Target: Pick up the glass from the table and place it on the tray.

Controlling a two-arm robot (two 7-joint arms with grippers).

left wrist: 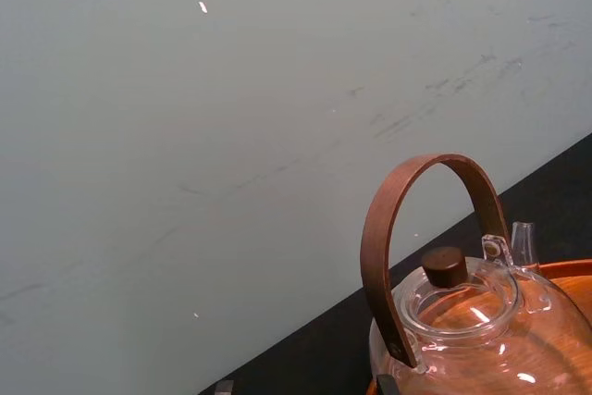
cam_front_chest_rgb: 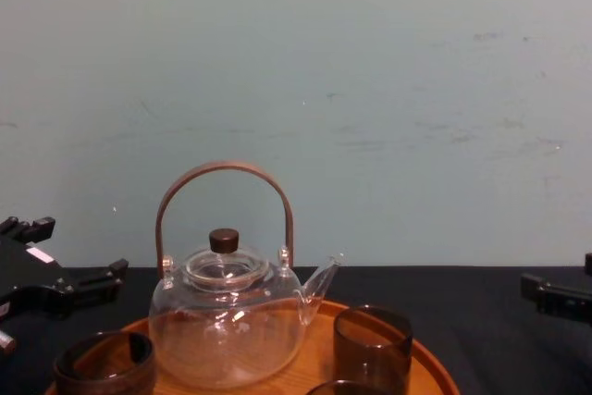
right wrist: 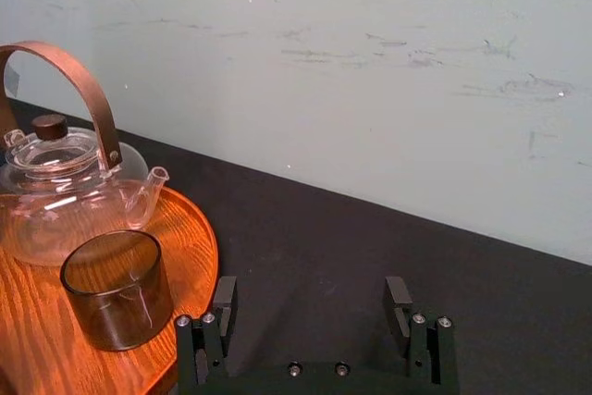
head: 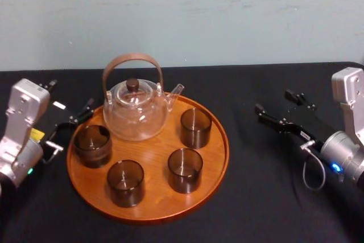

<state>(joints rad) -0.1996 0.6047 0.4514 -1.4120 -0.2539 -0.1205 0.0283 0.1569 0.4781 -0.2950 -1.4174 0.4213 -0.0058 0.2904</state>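
The round orange-brown tray lies on the black table. Several dark smoked glasses stand on it, all upright: one at its left edge, one at the back right, two at the front. Every glass I see is on the tray. My left gripper hovers open and empty just left of the tray, behind the left glass; the chest view also shows this gripper. My right gripper is open over bare table, well right of the tray. In the right wrist view its fingers hold nothing, and a glass stands beyond them.
A clear glass teapot with a brown hoop handle stands at the back of the tray, spout pointing right. A pale wall rises behind the table's far edge. Bare black table lies to the right of and in front of the tray.
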